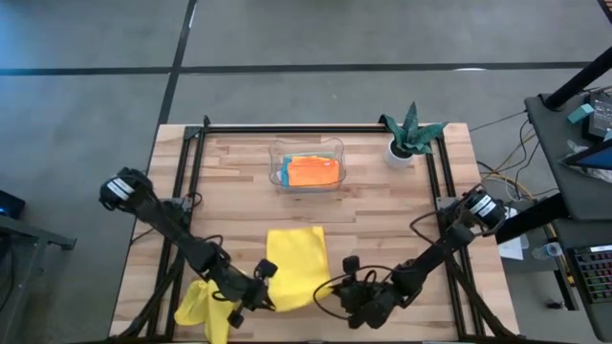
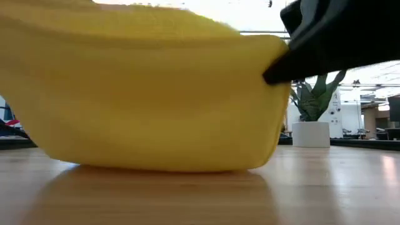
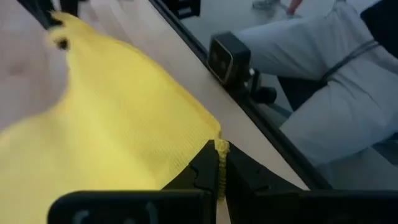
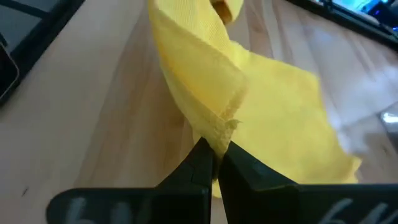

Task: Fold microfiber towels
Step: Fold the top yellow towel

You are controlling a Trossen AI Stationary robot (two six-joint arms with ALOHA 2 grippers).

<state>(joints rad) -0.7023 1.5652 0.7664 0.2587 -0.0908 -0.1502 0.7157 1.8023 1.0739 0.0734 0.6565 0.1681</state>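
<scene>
A yellow towel (image 1: 296,266) lies on the near middle of the wooden worktop (image 1: 229,182). The left pincer (image 3: 219,163) is closed on one near corner of this towel, and the right pincer (image 4: 214,163) is closed on the other near corner, where the cloth is lifted in a fold. A second yellow towel (image 1: 203,308) lies crumpled at the near left edge. An orange towel (image 1: 313,171) and a blue towel (image 1: 283,173) lie in the clear tray (image 1: 306,143) farther back, beside a small plant (image 1: 409,134).

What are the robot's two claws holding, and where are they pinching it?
Both hold one yellow towel. The left gripper pinches a corner of it; the right gripper pinches its frayed edge.
</scene>
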